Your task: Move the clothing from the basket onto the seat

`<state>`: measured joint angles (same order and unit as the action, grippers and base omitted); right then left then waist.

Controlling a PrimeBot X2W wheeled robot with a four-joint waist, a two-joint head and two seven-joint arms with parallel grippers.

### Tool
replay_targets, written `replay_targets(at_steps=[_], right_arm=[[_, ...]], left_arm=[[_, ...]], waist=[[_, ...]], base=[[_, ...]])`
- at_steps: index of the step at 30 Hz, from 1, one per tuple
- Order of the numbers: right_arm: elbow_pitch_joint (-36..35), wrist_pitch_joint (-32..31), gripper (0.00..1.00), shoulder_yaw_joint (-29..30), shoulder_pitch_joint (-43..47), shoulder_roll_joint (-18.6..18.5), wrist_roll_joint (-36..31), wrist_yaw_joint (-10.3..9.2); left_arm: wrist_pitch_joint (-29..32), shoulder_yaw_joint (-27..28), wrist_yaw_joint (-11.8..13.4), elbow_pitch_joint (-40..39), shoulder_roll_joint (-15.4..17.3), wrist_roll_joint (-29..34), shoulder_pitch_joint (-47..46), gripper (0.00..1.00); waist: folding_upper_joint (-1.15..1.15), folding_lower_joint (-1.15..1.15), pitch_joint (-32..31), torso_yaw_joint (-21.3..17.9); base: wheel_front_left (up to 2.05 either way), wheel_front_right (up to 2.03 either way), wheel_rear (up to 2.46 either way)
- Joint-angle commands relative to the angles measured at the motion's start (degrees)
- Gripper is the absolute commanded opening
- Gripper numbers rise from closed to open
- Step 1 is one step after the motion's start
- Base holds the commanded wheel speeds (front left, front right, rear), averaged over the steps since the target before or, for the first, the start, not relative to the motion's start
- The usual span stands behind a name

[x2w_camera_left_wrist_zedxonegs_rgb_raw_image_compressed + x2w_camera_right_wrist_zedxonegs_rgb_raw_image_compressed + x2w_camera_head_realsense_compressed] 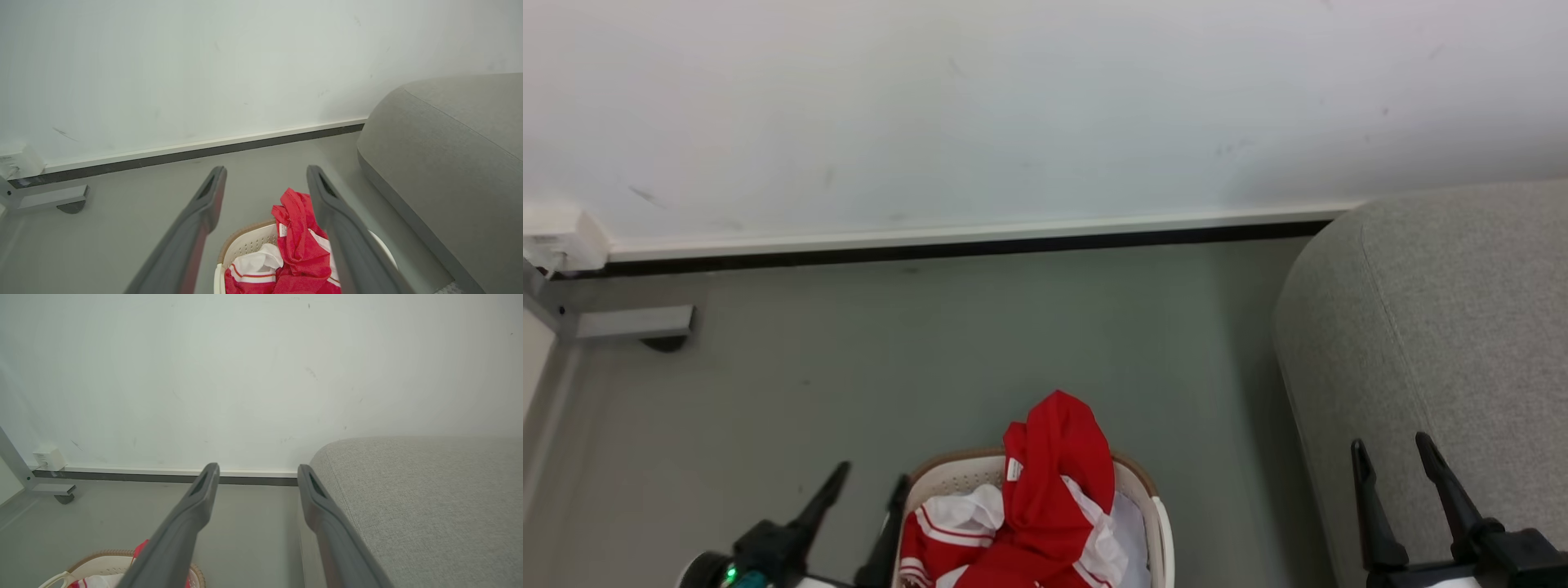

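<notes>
Red clothing with white trim (1054,498) is heaped in the cream basket (1156,510) at the bottom centre of the head view, one red fold rising above the brown rim. My left gripper (872,476) hangs open just left of the basket, nothing between its fingers. In the left wrist view the clothing (300,245) and basket (245,247) lie below the open left gripper (265,171). The grey seat (1445,327) fills the right side. Over its front left corner my right gripper (1392,447) is open and empty. The right wrist view shows the right gripper (257,469), the seat (425,506) and the basket (98,565).
A white wall with a pale skirting strip (980,233) runs behind the grey floor (980,351). A grey metal frame foot (629,324) and a small white box (564,237) sit at the far left by the wall.
</notes>
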<state>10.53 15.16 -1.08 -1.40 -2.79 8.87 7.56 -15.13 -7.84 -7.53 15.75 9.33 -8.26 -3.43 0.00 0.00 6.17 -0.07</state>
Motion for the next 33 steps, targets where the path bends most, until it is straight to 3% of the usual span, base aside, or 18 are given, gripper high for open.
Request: replay_targets(at_steps=[1,6,20,25,33], right_arm=[[-0.42,0.0,1.0,-0.07,-1.11,-0.18,0.28,-0.14],[-0.99,-0.02,1.0,-0.93,-2.89,-0.17,-0.08,-0.14],[-6.75,-0.02,1.0,-5.4,-10.41,-0.13,0.07,-0.14],[-10.5,-0.02,1.0,-6.48,-12.97,-0.13,0.5,-0.14],[-16.29,-0.02,1.0,-7.4,-15.62,-0.11,0.62,-0.13]], left_arm=[[-0.04,-2.38,0.12,1.23,1.53,-0.76,-1.79,1.0],[0.6,-12.29,0.13,7.64,5.61,-2.81,-7.7,1.0],[10.59,-46.07,0.13,19.39,14.33,-12.23,-25.33,1.0],[11.72,-54.43,0.13,22.29,16.99,-16.99,-31.77,1.0],[13.03,-62.65,0.13,26.8,19.88,-23.42,-40.61,1.0]], waist=[[0.0,0.0,1.51,-0.69],[0.0,0.0,4.62,-2.24],[0.0,0.0,19.11,-9.0],[0.0,0.0,26.07,-11.19],[0.0,0.0,36.51,-12.91]], base=[[0.0,0.0,0.0],[0.0,0.0,0.0],[0.0,0.0,0.0],[0.0,0.0,0.0],[0.0,0.0,0.0]])
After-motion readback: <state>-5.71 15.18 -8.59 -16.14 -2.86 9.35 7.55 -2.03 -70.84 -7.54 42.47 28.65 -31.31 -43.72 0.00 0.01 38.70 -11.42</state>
